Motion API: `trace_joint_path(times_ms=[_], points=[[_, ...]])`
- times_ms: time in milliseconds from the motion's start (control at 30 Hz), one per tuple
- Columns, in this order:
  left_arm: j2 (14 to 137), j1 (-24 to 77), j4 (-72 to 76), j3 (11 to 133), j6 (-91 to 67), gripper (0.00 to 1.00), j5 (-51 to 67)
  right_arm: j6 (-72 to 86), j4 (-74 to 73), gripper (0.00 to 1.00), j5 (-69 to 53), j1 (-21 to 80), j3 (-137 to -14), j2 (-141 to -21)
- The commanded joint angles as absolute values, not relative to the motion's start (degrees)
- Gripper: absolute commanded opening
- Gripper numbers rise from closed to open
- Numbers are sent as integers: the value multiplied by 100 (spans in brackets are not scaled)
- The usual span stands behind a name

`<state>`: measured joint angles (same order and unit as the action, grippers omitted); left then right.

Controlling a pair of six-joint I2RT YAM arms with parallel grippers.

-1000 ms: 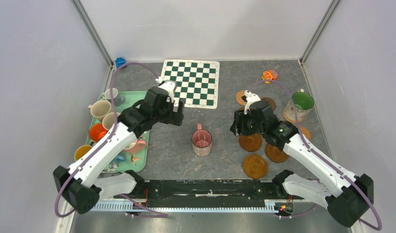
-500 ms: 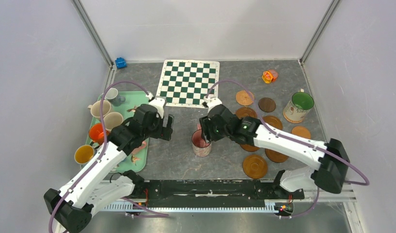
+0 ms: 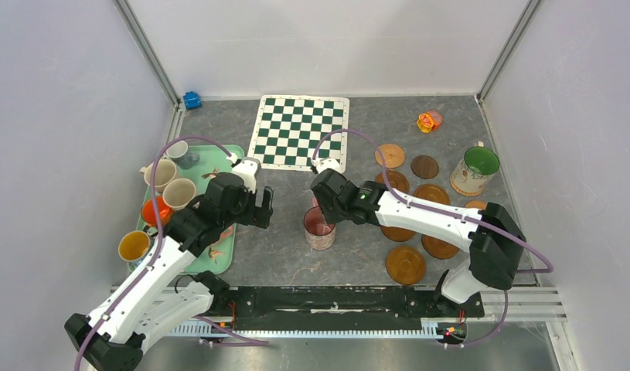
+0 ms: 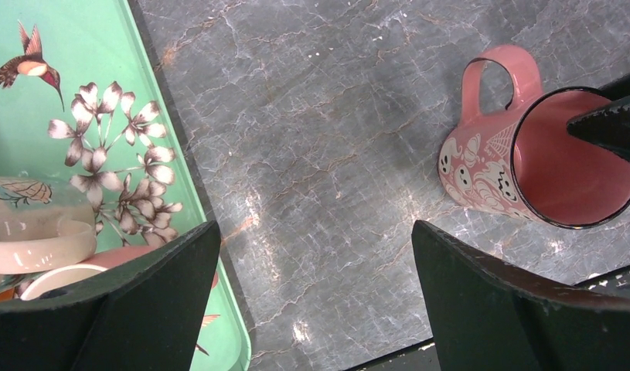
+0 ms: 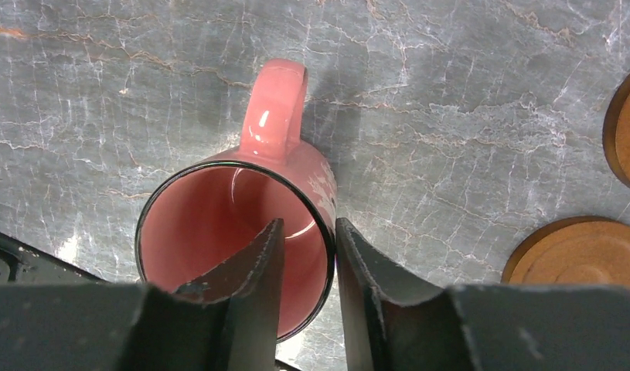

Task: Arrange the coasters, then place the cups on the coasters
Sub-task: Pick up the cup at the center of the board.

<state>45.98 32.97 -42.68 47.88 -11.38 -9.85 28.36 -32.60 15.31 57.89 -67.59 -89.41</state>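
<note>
A pink cup (image 3: 320, 228) stands upright on the grey table, its handle pointing away from the arms. My right gripper (image 3: 321, 210) straddles its right wall (image 5: 327, 209): one finger hangs inside the cup, the other lies against the outside, and a sliver of pink still shows beside the inner finger. My left gripper (image 3: 257, 209) hovers open and empty left of the cup (image 4: 543, 162), over the tray's edge. Several brown coasters (image 3: 405, 264) lie scattered at the right. Several more cups (image 3: 178, 192) sit on the mint tray (image 3: 219, 158).
A green-lined cup (image 3: 475, 170) stands at the far right beside the coasters. The chequered mat (image 3: 300, 131) lies at the back, with an orange toy (image 3: 429, 120) to its right and a small blue object (image 3: 192, 100) in the back left corner. Walls close in both sides.
My right arm swung left from above the coasters to the pink cup and lowered its narrowing jaws over the rim. My left arm drew back toward the tray, still open.
</note>
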Motion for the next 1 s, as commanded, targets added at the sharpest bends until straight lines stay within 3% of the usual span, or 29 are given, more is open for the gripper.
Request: trace_joint_path(times_ms=[0, 433, 733, 967], points=[[4534, 3287, -4052, 4774, -948, 100, -879, 2974, -3327, 29, 1747, 5827, -6940, -8986], [4440, 3287, -4078, 4770, -1028, 100, -1283, 2954, -3494, 0, 1957, 5803, -7242, -9056], [4465, 3287, -4078, 4773, -1021, 100, -1268, 3093, -3686, 0, 2324, 5447, -7197, -8335], [4542, 3287, -4081, 4790, -1011, 100, -1232, 3029, -3847, 0, 2579, 4535, -6919, -7468]])
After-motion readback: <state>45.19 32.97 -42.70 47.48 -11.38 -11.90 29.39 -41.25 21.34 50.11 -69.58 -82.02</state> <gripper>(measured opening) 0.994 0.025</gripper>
